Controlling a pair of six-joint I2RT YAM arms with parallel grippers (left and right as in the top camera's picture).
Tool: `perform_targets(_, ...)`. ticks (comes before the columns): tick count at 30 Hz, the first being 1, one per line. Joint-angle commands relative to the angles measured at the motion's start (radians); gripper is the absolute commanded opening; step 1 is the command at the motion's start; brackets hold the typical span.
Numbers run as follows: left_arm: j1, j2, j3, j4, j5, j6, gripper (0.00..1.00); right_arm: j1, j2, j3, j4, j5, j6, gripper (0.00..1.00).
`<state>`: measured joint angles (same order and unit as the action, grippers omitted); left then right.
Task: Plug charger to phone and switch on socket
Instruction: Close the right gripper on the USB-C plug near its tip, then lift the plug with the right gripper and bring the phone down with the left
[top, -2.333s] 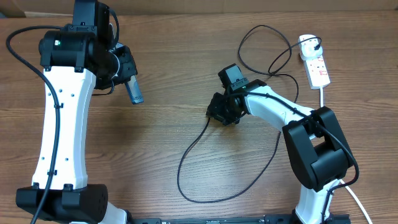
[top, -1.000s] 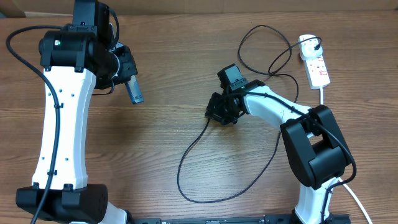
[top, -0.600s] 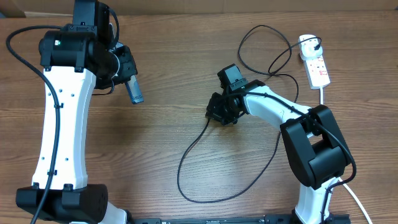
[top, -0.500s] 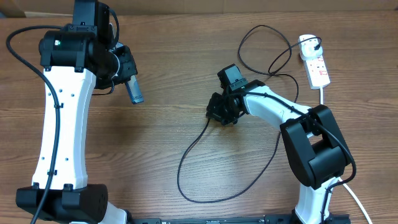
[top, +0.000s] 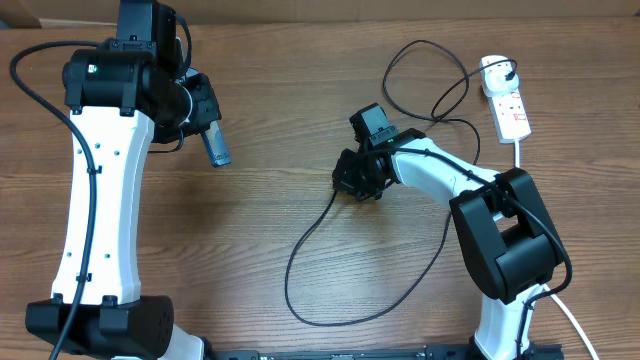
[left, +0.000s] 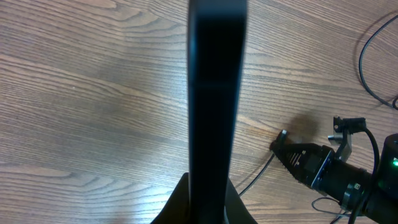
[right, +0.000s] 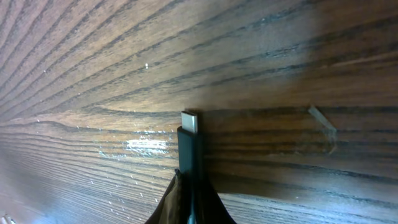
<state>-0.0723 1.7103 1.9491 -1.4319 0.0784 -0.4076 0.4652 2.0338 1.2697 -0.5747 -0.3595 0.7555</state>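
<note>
My left gripper (top: 207, 128) is shut on the phone (top: 216, 147) and holds it off the table at the left. In the left wrist view the phone (left: 214, 93) shows edge-on as a dark bar rising from the left gripper (left: 208, 202). At mid-table my right gripper (top: 346, 184) is shut on the charger's connector end, low over the wood. In the right wrist view the charger's metal tip (right: 189, 122) sticks out past the right gripper (right: 191, 182). The charger cable (top: 296, 252) loops across the table to its black plug (top: 497, 70) in the white socket (top: 512, 110) at the far right.
The thick white cord (top: 520, 155) runs from the socket toward the right arm's base. A cable loop (top: 425, 70) lies behind the right arm. In the left wrist view the right gripper (left: 287, 144) lies to the phone's lower right. Bare wooden table (top: 270, 110) separates the two grippers.
The right gripper's jaws have closed the last bit onto the connector. The left arm and the phone have not moved.
</note>
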Motion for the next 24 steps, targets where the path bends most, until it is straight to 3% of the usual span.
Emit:
perform_targets(1,-0.006,-0.008,0.009,0.008,0.016,0.018,0.04,-0.004,0.037,-0.005,-0.002,0.005,-0.006,0.04)
perform_targets(17,-0.006,-0.008,0.009,0.008,0.017,0.018,0.04,-0.075,-0.029,-0.004,0.013,-0.301,-0.140,0.04)
perform_targets(24,-0.006,-0.008,0.009,0.018,0.060,0.010,0.04,-0.076,-0.110,-0.005,0.003,-0.509,-0.368,0.04)
